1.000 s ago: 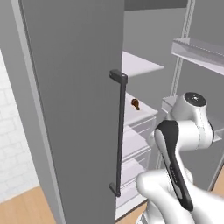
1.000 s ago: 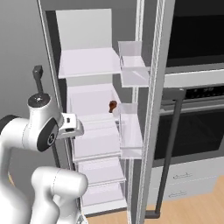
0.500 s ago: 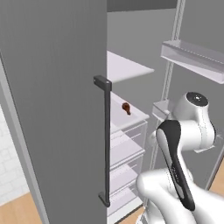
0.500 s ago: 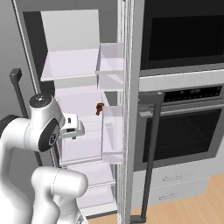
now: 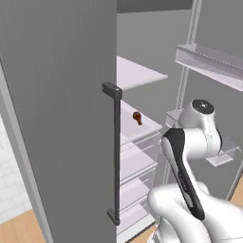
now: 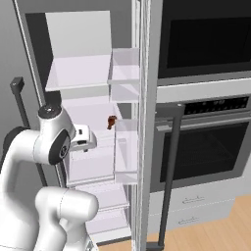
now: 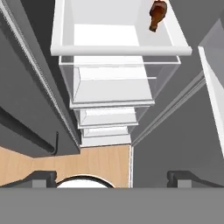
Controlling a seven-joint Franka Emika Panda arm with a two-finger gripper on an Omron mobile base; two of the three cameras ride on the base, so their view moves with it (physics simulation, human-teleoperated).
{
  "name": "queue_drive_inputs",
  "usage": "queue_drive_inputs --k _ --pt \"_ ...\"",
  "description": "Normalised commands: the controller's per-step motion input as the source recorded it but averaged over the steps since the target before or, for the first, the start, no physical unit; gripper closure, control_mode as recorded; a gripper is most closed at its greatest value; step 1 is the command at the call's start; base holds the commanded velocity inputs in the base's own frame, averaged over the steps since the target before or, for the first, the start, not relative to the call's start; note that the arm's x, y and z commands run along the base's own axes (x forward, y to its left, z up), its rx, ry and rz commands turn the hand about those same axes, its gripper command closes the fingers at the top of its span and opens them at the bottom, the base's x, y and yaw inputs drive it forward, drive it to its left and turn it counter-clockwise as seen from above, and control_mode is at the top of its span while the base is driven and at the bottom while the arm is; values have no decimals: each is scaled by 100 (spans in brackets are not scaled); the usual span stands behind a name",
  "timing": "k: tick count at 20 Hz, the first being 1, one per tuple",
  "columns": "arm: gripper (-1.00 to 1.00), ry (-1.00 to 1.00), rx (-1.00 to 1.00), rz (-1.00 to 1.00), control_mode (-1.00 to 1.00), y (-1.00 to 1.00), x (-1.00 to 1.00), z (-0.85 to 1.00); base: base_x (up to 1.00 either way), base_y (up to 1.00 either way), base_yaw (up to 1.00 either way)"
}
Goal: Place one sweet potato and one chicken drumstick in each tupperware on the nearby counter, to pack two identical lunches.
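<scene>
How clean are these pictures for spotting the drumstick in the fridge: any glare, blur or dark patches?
Left base view: sharp and evenly lit, the chicken drumstick stands out dark on the white shelf; the grey fridge door blocks much of the interior. Right base view: no glare, though the clear door bins slightly veil what lies behind. Hand view: crisp, drumstick near the top edge, dark corners beside the drawers.

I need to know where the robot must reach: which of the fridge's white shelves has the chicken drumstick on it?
The second shelf down, below the top shelf and directly above the clear drawers; the chicken drumstick lies near its right edge.
</scene>
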Motion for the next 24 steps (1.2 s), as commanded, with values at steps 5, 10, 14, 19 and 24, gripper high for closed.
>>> queue_drive_inputs --k 5,10,14,19,24 --pt "-100 0 7 -9 -100 2 96 -22 0 0 0" --pt "-100 0 17 -13 -100 1 96 -6 0 0 0" --pt "-100 0 4 -8 -100 10 73 -5 0 0 0" --pt "-100 0 0 -1 -100 2 67 -13 0 0 0" --pt "-100 0 -2 -1 -100 2 65 -23 0 0 0"
